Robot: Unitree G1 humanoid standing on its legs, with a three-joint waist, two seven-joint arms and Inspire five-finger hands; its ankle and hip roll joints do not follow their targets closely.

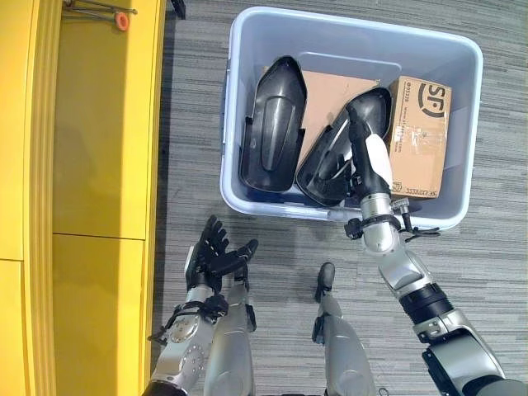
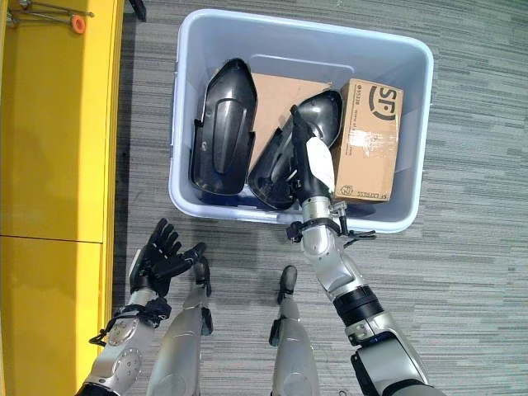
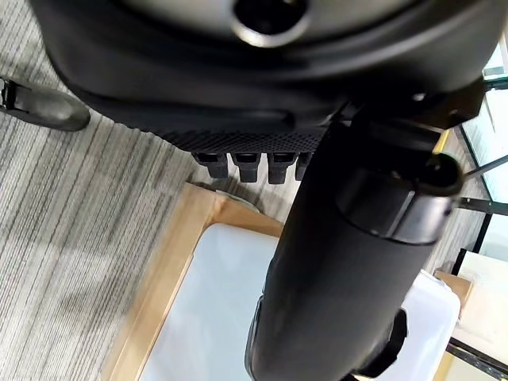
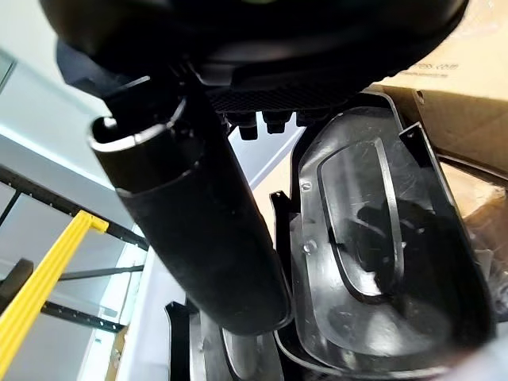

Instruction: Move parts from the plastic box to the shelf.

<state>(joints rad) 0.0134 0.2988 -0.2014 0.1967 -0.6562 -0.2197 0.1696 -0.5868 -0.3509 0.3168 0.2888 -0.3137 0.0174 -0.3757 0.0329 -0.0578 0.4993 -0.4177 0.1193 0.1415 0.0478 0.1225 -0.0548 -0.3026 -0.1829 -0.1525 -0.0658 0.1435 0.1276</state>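
Observation:
A pale blue plastic box stands on the grey carpet. Inside lie two black moulded shell parts: one at the left, the other leaning in the middle beside it. My right hand, with its white back-of-hand cover, reaches over the near rim and lies along the middle part, fingers straight and open. My left hand hovers over the carpet in front of the box, fingers spread, holding nothing. The yellow shelf runs along the left.
A brown cardboard box stands in the right end of the plastic box, and a flat cardboard sheet lies under the parts. An orange-tipped metal item rests at the shelf's far end.

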